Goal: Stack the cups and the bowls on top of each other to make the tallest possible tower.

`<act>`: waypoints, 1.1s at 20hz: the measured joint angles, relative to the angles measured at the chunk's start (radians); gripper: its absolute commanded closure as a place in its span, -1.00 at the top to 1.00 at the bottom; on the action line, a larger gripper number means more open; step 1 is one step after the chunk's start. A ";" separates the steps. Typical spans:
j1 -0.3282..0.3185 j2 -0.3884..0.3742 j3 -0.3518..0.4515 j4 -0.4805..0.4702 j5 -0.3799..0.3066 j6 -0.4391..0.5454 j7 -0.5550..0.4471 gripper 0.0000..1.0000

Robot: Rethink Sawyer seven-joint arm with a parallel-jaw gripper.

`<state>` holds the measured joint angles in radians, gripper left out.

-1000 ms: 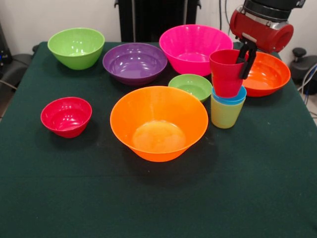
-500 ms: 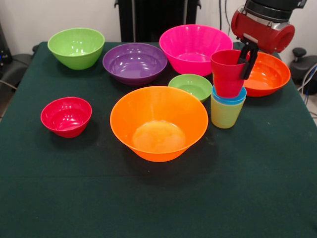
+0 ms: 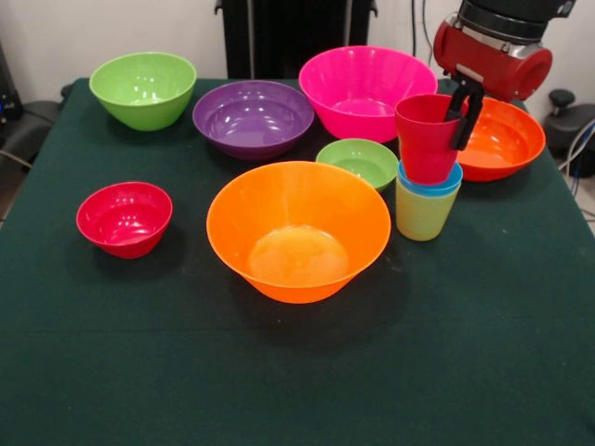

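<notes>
In the front view the yellow-green cup stands on the table with the blue cup nested in it. The red cup is just above the blue cup. My gripper is shut on the red cup's right rim, one finger outside the wall. Around them lie the big orange bowl, pink bowl, purple bowl, lime green bowl, red-orange bowl, small red bowl and small green bowl.
The dark green table reaches the front edge. The red-orange bowl sits right behind my gripper and the small green bowl is just left of the cup stack. The black pedestal stands behind the table.
The red cup is still just above the blue cup, with my gripper still on its rim. The bowls have not moved.
</notes>
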<state>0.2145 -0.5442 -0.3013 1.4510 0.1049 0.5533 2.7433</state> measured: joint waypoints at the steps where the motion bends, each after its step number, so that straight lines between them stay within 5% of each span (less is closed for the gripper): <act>1: 0.000 0.000 0.000 0.000 0.000 0.000 0.000 -1.00; 22: 0.000 0.005 0.000 -0.010 0.000 0.038 0.000 -1.00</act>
<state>0.2144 -0.5387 -0.3013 1.4410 0.1049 0.5917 2.7433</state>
